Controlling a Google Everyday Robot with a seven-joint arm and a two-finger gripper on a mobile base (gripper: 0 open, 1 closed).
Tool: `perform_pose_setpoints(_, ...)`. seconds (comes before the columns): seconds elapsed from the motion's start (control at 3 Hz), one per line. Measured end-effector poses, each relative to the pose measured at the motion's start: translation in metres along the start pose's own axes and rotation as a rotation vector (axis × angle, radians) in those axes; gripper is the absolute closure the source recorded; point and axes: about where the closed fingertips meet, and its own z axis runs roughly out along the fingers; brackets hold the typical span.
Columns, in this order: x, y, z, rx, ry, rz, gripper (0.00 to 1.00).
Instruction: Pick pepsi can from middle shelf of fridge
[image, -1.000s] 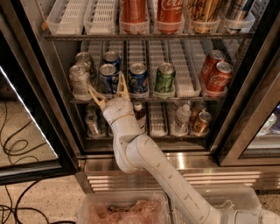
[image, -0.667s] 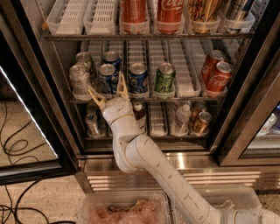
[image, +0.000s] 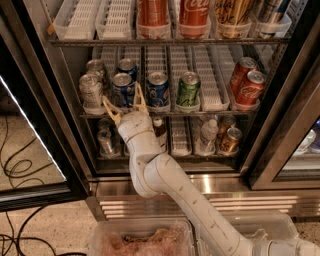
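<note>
Camera view: the gripper (image: 122, 96) sits at the front edge of the middle shelf (image: 210, 113), toward its left end, fingers spread wide and grasping nothing. The pepsi can (image: 121, 85) stands upright on that shelf, just behind the gap between them; a green can (image: 189, 90) stands nearer the shelf's middle

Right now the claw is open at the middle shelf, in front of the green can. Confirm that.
Not right. The camera view shows the claw open at the middle shelf, in front of a blue pepsi can; the green can stands further right.
</note>
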Motion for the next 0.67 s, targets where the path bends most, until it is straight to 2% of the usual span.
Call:
perform_pose_setpoints(0.33, -0.0044, -0.0130, 0.0070, 0.052, 0.004, -0.010, 0.37)
perform_pose_setpoints(0.67, -0.0044, -0.0130, 0.0071, 0.052, 0.004, -0.010, 0.43)
